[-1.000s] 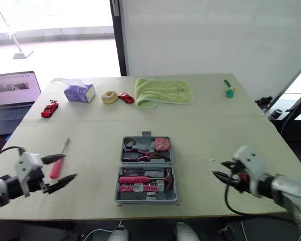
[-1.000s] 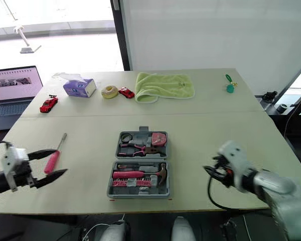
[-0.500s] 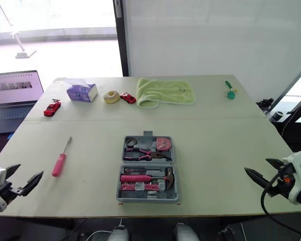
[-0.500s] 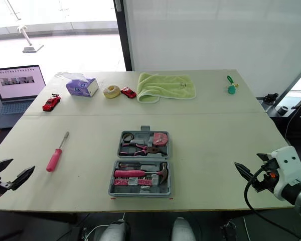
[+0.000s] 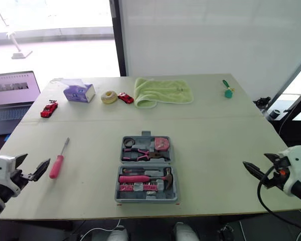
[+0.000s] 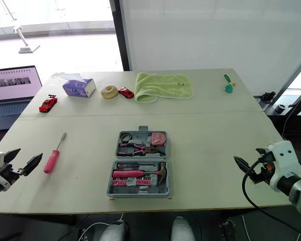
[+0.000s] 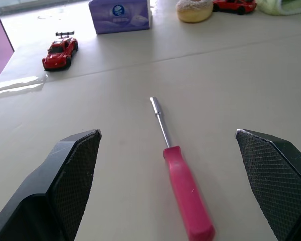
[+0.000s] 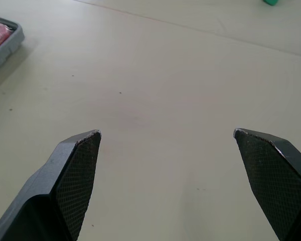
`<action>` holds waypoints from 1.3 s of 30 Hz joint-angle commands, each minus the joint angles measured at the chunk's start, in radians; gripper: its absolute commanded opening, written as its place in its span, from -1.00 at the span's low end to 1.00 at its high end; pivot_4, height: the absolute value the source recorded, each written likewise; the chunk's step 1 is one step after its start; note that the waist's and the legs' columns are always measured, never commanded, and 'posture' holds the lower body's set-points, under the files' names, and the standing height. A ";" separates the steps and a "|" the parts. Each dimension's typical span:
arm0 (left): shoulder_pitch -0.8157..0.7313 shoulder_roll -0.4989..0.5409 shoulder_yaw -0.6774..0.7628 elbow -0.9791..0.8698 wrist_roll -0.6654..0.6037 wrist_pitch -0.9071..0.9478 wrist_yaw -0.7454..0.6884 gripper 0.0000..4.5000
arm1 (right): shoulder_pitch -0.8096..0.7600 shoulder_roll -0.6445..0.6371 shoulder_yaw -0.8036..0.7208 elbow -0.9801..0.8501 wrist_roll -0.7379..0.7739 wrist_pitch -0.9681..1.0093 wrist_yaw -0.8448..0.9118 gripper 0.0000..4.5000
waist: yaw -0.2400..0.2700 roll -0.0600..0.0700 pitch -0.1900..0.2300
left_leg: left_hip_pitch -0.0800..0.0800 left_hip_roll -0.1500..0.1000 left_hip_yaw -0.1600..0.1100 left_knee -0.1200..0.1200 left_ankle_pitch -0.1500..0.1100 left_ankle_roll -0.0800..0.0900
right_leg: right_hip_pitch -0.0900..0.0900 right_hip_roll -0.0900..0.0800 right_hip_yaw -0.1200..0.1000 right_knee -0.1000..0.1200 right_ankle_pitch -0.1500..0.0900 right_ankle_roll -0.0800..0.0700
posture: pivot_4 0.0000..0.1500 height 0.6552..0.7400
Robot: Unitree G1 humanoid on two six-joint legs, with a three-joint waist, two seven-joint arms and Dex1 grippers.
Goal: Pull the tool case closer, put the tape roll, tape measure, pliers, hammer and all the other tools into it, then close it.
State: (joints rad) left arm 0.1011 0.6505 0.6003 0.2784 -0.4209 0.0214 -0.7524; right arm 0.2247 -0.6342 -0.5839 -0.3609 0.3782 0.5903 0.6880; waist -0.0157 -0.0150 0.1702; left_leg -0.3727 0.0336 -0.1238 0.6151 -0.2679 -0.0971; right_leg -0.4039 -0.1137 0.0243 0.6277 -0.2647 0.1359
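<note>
Left gripper closes in on the one tool left out

The left gripper (image 5: pixel 32 164) has its jaws spread wide and holds nothing. Half a second ago it hung off the near left corner of the table (image 5: pixel 215 135). Now it has come back in and sits just beside the pink handle of the screwdriver (image 5: pixel 56 164). In its wrist view the screwdriver lies ahead between the two fingers, shaft pointing away. The right gripper (image 5: pixel 257 161) is likewise spread and empty, and stays low by the right edge over bare table, well apart from anything.

The tool case (image 5: pixel 145 199) lies open at the centre, near the front edge. The hammer (image 5: pixel 145 178) is in its nearer half. The pliers (image 5: pixel 143 154), the tape measure (image 5: pixel 162 143) and a dark ring that is probably the tape roll (image 5: pixel 130 142) are in the farther half. So the packing looks nearly done: the screwdriver seems to be the last tool to go in, and then the lid must be shut.

Of writing, little can be read. The tissue box (image 5: pixel 79 93) carries a blue oval mark, illegible. The laptop (image 5: pixel 12 93) screen shows a strip of small pictures with no legible words
</note>
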 commanded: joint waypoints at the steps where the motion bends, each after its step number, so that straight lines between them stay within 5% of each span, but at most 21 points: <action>1: -0.021 0.017 0.005 0.002 0.000 0.003 0.021 1.00 | 0.004 0.021 0.028 -0.053 0.004 -0.013 -0.041 0.99 | 0.000 0.000 0.000 | 0.000 0.000 0.000 0.000 0.000 0.000 | 0.000 0.000 0.000 0.000 0.000 0.000 | 1.00 1.00; 9: -0.140 0.051 -0.005 0.046 -0.002 0.132 0.114 1.00 | -0.134 -0.059 0.198 -0.182 0.025 0.100 -0.056 0.99 | -0.005 0.001 0.000 | 0.001 0.000 0.000 0.000 0.000 0.000 | 0.000 0.000 0.000 0.001 0.000 0.000 | 1.00 1.00; 16: -0.193 0.080 -0.035 0.014 0.028 0.357 0.254 1.00 | -0.430 -0.123 0.526 -0.255 0.069 0.152 0.069 0.99 | -0.009 0.000 0.001 | 0.000 0.000 -0.001 0.000 0.000 -0.001 | -0.001 0.000 0.000 0.002 0.002 0.006 | 1.00 1.00; 27: -0.253 0.176 -0.127 -0.086 -0.014 0.715 0.202 1.00 | -0.661 -0.106 0.860 -0.144 -0.054 0.064 0.184 0.99 | -0.004 -0.003 0.003 | -0.001 0.000 -0.001 0.000 0.001 -0.001 | -0.002 0.000 -0.001 0.003 0.002 0.006 | 1.00 1.00; 39: -0.481 0.214 -0.366 0.344 0.175 0.514 0.089 1.00 | -0.716 0.020 0.898 -0.066 -0.130 0.058 0.111 0.99 | -0.004 -0.003 0.004 | -0.002 0.000 -0.001 -0.001 0.002 -0.002 | -0.004 0.001 -0.001 0.003 0.002 0.006 | 1.00 1.00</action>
State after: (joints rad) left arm -0.3562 0.8442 0.2537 0.5867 -0.2817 0.5858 -0.6449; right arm -0.4793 -0.6154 0.3331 -0.4038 0.2530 0.6504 0.8026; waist -0.0193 -0.0176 0.1742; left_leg -0.3748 0.0334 -0.1253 0.6145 -0.2663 -0.0996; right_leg -0.4079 -0.1130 0.0236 0.6305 -0.2625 0.1417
